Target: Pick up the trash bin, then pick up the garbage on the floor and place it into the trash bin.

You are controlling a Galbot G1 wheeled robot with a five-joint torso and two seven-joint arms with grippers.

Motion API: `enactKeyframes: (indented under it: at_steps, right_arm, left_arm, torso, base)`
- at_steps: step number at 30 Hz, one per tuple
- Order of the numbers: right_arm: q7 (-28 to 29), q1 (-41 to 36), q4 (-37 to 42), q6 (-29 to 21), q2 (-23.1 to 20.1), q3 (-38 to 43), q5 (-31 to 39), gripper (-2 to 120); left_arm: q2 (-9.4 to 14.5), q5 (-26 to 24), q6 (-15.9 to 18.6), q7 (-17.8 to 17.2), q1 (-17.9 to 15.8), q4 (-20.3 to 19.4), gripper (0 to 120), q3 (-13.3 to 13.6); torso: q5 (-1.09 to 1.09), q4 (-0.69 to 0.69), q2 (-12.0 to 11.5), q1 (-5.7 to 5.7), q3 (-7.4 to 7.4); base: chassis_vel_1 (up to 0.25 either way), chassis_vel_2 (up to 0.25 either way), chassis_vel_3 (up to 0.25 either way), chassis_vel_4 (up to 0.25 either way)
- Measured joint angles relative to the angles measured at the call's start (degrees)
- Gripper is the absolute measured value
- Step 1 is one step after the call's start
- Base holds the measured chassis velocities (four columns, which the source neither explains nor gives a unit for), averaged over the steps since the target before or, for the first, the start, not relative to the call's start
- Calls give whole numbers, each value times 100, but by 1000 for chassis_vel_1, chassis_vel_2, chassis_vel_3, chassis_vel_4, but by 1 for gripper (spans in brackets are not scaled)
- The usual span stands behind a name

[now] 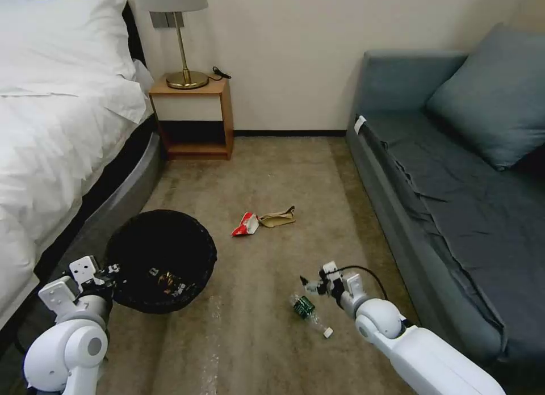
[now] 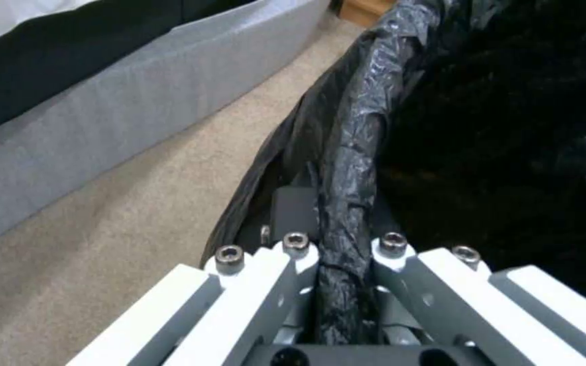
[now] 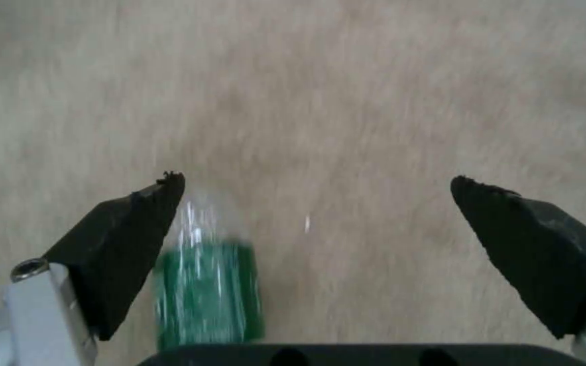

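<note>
The trash bin point(image 1: 160, 260), lined with a crinkled black bag, is at the lower left beside the bed, with litter inside. My left gripper point(image 1: 109, 274) is shut on its near rim; the left wrist view shows the bag-covered rim point(image 2: 344, 203) pinched between the fingers. A clear bottle with a green label and white cap point(image 1: 308, 311) lies on the carpet. My right gripper point(image 1: 311, 285) hovers open just above it. In the right wrist view the bottle point(image 3: 208, 290) lies close beside one fingertip. A red-white wrapper point(image 1: 246, 225) and crumpled brown paper point(image 1: 278, 218) lie farther off mid-floor.
A bed point(image 1: 62, 134) with white sheets runs along the left. A grey sofa point(image 1: 454, 202) lines the right. A wooden nightstand point(image 1: 193, 120) with a brass lamp point(image 1: 184, 37) stands against the far wall. Beige carpet point(image 1: 255, 173) lies between them.
</note>
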Motion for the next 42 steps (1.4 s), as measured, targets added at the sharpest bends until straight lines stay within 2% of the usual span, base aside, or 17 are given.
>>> enactKeyframes:
  at_steps: [5, 18, 21, 24, 26, 31, 32, 35, 42]
  right_arm:
    - [-298, 29, -436, 106, 5, -247, -263, 100]
    - [-362, 17, -877, 259, 119, -571, -600, 98]
    - [-358, 14, -960, 288, 157, -599, -655, 92]
    - [-344, -14, -1006, 338, 190, -601, -704, 77]
    - [-335, -22, -1021, 360, 197, -598, -724, 74]
    - [-287, -49, -1054, 430, 203, -552, -763, 52]
    - [-287, -49, -1054, 430, 203, -552, -763, 52]
    - [-288, -70, -1057, 473, 188, -514, -778, 37]
    - [-246, -141, -880, 630, 113, -424, -768, 23]
  left_arm:
    - [-26, 18, -22, 4, 30, 0, 3, -18]
    - [-27, 54, -39, 21, 29, 12, 3, -1]
    - [-9, 54, -39, 21, 19, 18, 3, -2]
    - [1, 54, -39, 21, 15, 33, 3, -3]
    - [1, 54, -39, 21, 14, 41, 3, -1]
    - [9, 59, -40, 21, 0, 65, 3, 12]
    - [9, 59, -40, 21, 0, 65, 3, 12]
    - [12, 62, -41, 20, -5, 66, 3, 27]
    - [13, 83, -41, 19, -4, 70, 3, 41]
  torso:
    - [-1, -1, 0, 0, 0]
    - [-1, -1, 0, 0, 0]
    - [-1, 0, 0, 0, 0]
    - [-1, 0, 0, 0, 0]
    - [-1, 0, 0, 0, 0]
    - [-1, 0, 0, 0, 0]
    - [-1, 0, 0, 0, 0]
    - [-2, 0, 0, 0, 0]
    - [0, -1, 0, 0, 0]
  base:
    - [0, 0, 0, 0]
    - [0, 0, 0, 0]
    - [0, 0, 0, 0]
    - [0, 0, 0, 0]
    - [0, 0, 0, 0]
    - [0, 0, 0, 0]
    - [0, 0, 0, 0]
    - [0, 0, 0, 0]
    - [0, 0, 0, 0]
